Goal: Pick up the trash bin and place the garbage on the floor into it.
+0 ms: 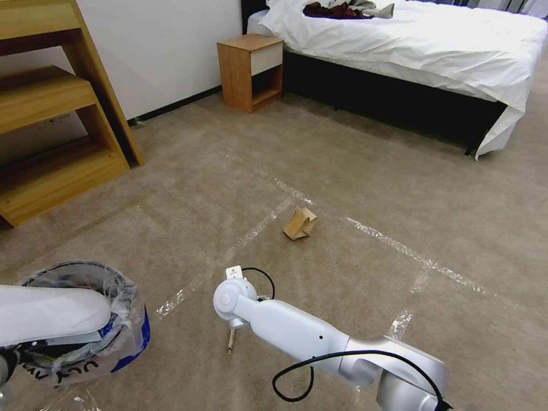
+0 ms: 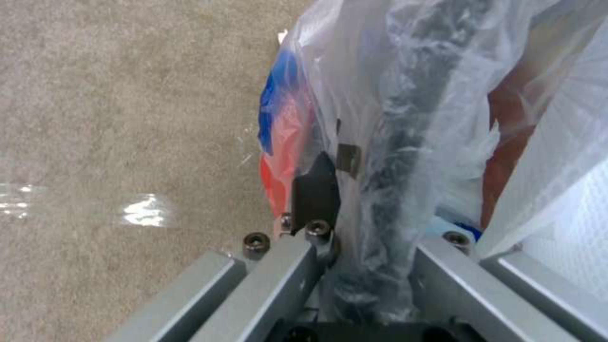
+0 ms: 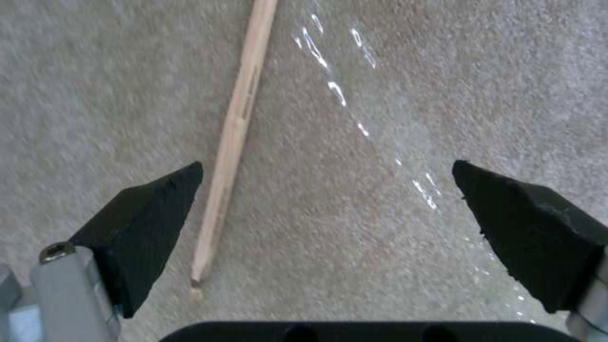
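The trash bin (image 1: 85, 319), a dark bucket lined with a crinkly clear bag, hangs low at my left. My left gripper (image 2: 355, 183) is shut on its rim (image 2: 405, 137) through the plastic. A thin wooden stick (image 3: 234, 128) lies on the carpet floor (image 1: 371, 188). My right gripper (image 3: 326, 164) hovers just above it, open, and the stick runs between the pads close to one finger (image 3: 146, 223). In the head view the stick's end (image 1: 231, 341) pokes out beneath my right wrist (image 1: 231, 297). A folded brown cardboard piece (image 1: 299, 224) sits farther ahead by a tape strip.
Shiny tape strips (image 1: 399, 245) cross the carpet. A wooden shelf unit (image 1: 51, 114) stands at the left. A nightstand (image 1: 251, 71) and a bed (image 1: 411, 51) with dark red and grey clothes (image 1: 342, 9) are at the back.
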